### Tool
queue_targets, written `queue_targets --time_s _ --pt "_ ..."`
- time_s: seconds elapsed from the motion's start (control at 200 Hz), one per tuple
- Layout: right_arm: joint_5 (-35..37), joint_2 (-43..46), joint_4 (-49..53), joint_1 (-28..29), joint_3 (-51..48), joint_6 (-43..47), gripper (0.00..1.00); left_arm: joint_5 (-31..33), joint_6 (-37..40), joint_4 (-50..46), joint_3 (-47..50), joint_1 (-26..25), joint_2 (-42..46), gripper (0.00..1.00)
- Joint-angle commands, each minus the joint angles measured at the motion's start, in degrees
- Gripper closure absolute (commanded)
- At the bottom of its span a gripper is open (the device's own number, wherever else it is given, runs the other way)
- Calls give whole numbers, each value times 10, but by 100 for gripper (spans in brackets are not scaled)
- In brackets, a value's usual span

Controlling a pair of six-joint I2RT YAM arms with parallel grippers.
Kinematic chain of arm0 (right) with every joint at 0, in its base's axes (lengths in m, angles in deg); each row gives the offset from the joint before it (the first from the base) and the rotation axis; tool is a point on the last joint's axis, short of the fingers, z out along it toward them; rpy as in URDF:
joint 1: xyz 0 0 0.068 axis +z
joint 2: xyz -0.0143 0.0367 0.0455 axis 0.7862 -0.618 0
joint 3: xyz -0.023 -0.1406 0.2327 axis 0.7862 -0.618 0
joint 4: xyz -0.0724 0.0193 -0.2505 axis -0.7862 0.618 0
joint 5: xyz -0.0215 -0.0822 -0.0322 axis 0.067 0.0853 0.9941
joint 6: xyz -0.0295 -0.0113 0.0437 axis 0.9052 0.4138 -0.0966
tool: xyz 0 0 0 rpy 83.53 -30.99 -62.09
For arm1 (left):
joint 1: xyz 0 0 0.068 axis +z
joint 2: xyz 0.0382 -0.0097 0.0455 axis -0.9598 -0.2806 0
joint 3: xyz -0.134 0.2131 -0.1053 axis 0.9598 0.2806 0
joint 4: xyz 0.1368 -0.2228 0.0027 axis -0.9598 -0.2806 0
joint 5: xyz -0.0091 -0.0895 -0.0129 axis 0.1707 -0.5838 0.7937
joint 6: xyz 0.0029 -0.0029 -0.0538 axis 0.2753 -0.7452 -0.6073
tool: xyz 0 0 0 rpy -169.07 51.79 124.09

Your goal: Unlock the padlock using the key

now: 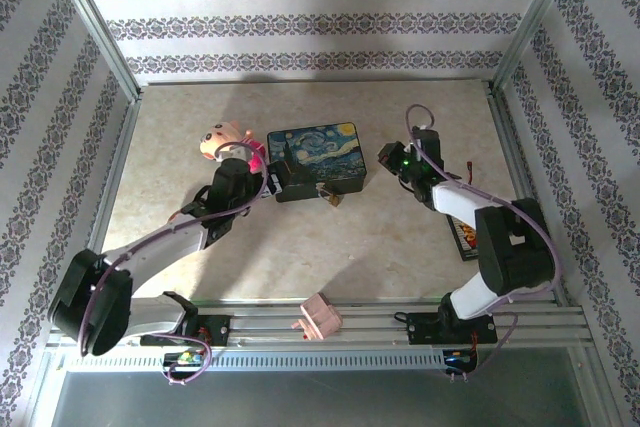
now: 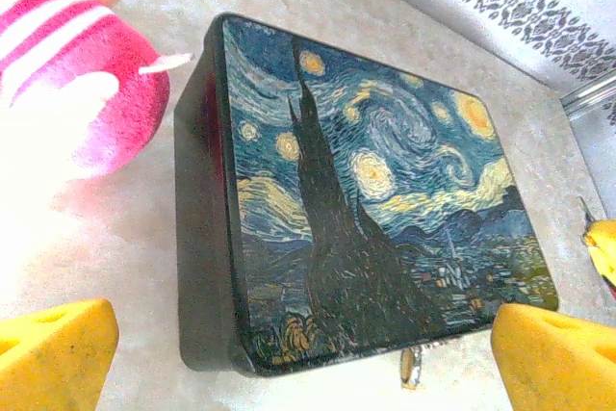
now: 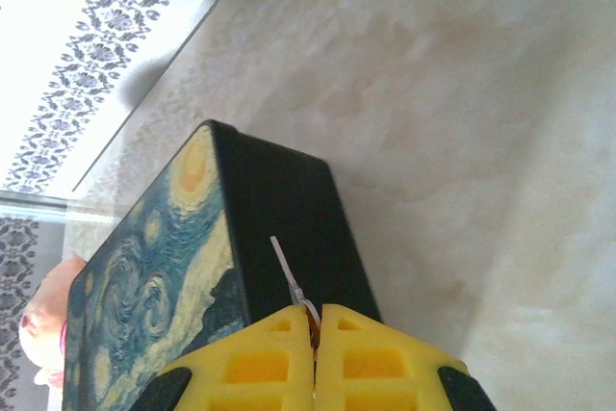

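The padlock (image 1: 329,197) is seen at the near wall of the box (image 1: 316,159), close to its middle, low against the table (image 1: 400,237). The key (image 3: 289,271) is pinched as a thin sliver in the closed right claw (image 3: 316,329), its long axis aimed at the box's black right end wall. The padlock therefore lies round the corner from the key tip, to its left and nearer the bases. The left claw (image 2: 306,372) is spread wide at the box's left end, nothing held.

Plush toy (image 1: 228,140) just beside box (image 1: 317,161) left side, maybe touching; table (image 1: 400,237) open in front of padlock (image 1: 328,197).
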Motion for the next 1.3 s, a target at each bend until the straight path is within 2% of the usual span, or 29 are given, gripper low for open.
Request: queue_targets --time_s 0.0,0.13,0.275,0.405,0.575,0.715,0.899,1.024,1.154,1.299 --pt "19 40 20 -6 -27 21 100 34 2 -38 14 -21 53 1" --pt "24 83 25 -10 -63 19 100 119 19 -46 32 -76 101 1" --pt "29 139 39 -11 -101 18 100 151 46 21 57 -145 112 1" --pt "44 203 62 -12 -137 20 100 166 42 41 51 -194 78 1" --pt "56 291 107 -16 -173 34 100 176 31 38 19 -243 -15 1" --pt "50 348 151 -16 -196 43 100 156 -8 58 -4 -250 -103 1" --pt "33 395 186 -16 -225 59 100 212 -52 4 -65 -250 -190 1" --pt "27 413 190 -16 -237 61 100 215 -51 5 -101 -250 -240 12" --pt "25 417 189 -16 -255 60 100 203 -64 22 -131 -250 -292 27" --pt "25 421 187 -16 -259 59 100 203 -83 24 -158 -249 -335 35"
